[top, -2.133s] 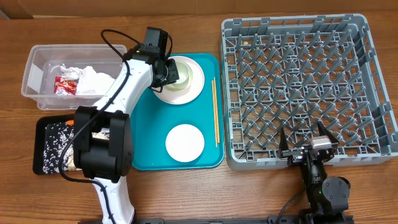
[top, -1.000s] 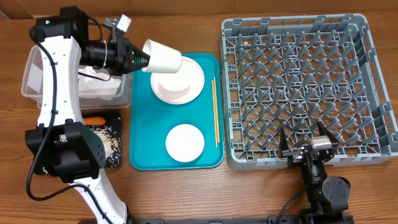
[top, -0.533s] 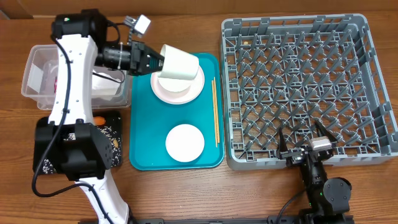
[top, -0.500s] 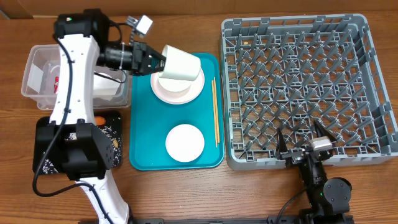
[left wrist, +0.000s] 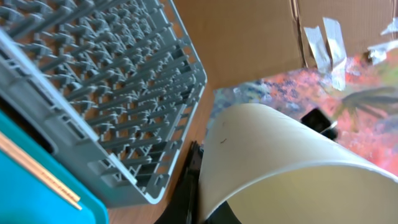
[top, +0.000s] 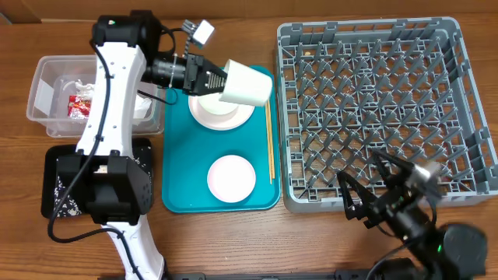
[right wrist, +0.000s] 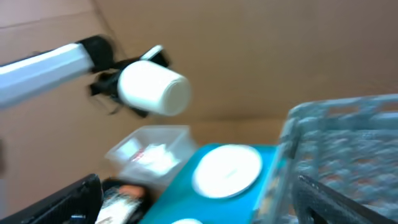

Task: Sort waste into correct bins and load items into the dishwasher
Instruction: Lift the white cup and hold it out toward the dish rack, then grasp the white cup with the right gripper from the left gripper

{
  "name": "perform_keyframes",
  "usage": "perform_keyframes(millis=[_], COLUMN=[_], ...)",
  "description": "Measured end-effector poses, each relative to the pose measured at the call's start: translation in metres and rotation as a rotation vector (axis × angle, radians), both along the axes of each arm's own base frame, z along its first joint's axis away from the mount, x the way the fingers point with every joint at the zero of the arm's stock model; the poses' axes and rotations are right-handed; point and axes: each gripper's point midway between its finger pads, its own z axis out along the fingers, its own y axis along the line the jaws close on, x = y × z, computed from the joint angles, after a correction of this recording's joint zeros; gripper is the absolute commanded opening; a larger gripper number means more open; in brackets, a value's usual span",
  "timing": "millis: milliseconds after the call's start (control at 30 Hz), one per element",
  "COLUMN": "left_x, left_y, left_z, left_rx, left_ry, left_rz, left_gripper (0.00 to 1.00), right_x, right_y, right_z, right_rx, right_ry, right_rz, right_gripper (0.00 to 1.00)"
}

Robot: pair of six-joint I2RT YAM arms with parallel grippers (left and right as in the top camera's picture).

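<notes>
Left gripper (top: 224,78) is clamping the cup (top: 249,82) sideways over the plate (top: 206,115). Right gripper (top: 372,204) is hovering, fingers apart. Waste (top: 78,105) is looking binned: tub (top: 35,93), black tray (top: 56,155). Rack (top: 373,93) is sitting empty; 1 bowl (top: 231,177), chopsticks (top: 269,148) pending.

- A white cup (top: 249,83) is held on its side by the left gripper (top: 220,79), raised over the far end of the teal tray (top: 175,187).
- A round pale plate (top: 212,117) is seen beneath the cup, a small white bowl (top: 231,176) nearer on the tray, and chopsticks (top: 268,140) along its right edge.
- The grey dish rack (top: 285,117) stands just right of the tray. The right gripper (top: 372,190) is seen at its near edge, fingers spread.
- A red wrapper (top: 80,105) and napkins (top: 78,84) are seen in the clear tub (top: 39,74).
</notes>
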Motion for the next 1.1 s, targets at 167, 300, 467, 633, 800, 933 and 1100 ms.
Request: perform_keyframes(millis=[167, 300, 467, 633, 800, 933, 1100], left_x=[-0.017, -0.028, -0.036, -0.039, -0.040, -0.043, -0.044], left_y=[-0.030, -0.048, -0.058, -0.062, -0.064, -0.068, -0.070], left_z=[0.001, 0.002, 0.002, 0.002, 0.002, 0.002, 0.004], left_rx=[-0.007, -0.013, -0.014, -0.015, -0.015, -0.018, -0.030], left_ry=[-0.010, -0.017, -0.020, -0.020, -0.021, -0.030, -0.035], left_rz=[-0.087, -0.139, -0.171, -0.181, -0.189, -0.202, -0.207], left_gripper=[0.04, 0.04, 0.04, 0.04, 0.04, 0.05, 0.05], right_x=[0.013, 0.025, 0.032, 0.053, 0.066, 0.067, 0.069], right_y=[0.038, 0.063, 0.077, 0.084, 0.089, 0.090, 0.091], right_z=[0.008, 0.013, 0.002, -0.012, -0.011, -0.007, 0.000], right_rx=[0.021, 0.038, 0.055, 0.062, 0.050, 0.049, 0.038], right_ry=[0.214, 0.221, 0.264, 0.277, 0.200, 0.165, 0.110], right_rz=[0.259, 0.468, 0.629, 0.687, 0.743, 0.774, 0.780], right_gripper=[1.00, 1.00, 1.00, 1.00, 1.00, 1.00, 0.99])
